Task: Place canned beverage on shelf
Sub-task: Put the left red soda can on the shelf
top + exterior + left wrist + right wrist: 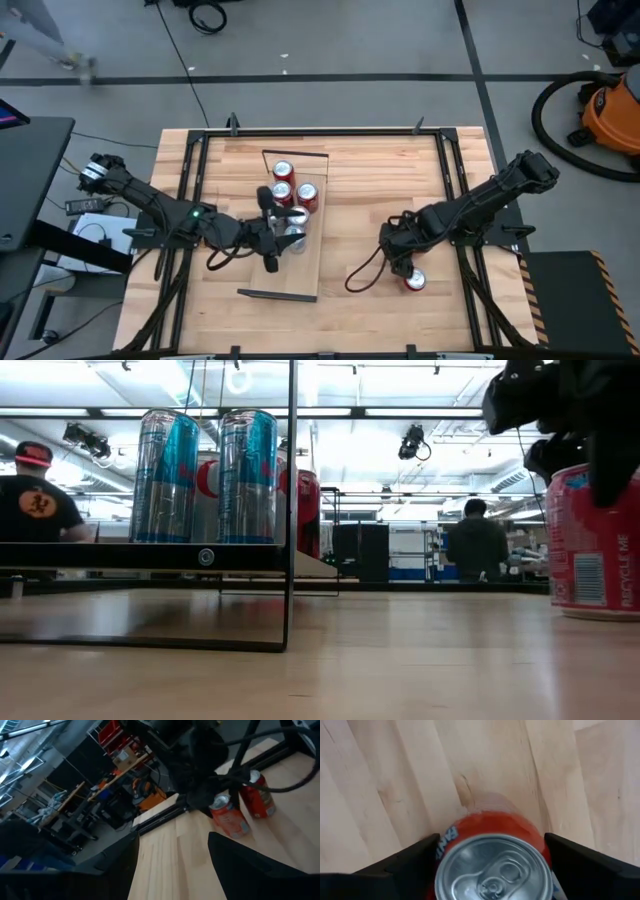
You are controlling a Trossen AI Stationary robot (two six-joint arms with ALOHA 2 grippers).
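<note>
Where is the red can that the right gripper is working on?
The red can stands upright on the table's right side, apart from the shelf, between the open fingers of the right gripper.

You see a round red metal can with a silver top [492,867], tall shiny blue-and-silver cans [165,475], and pale wood planks [395,780].

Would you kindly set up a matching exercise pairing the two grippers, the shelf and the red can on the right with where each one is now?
Things:
1. left gripper
2. right gripper
3. shelf
4. red can

Places:
A. standing on the tabletop, right of the shelf
B. carrying several cans
C. fingers open on either side of the red can
D. over the shelf, beside its cans

Pairs: 1-D, 2-C, 3-B, 4-A
</note>
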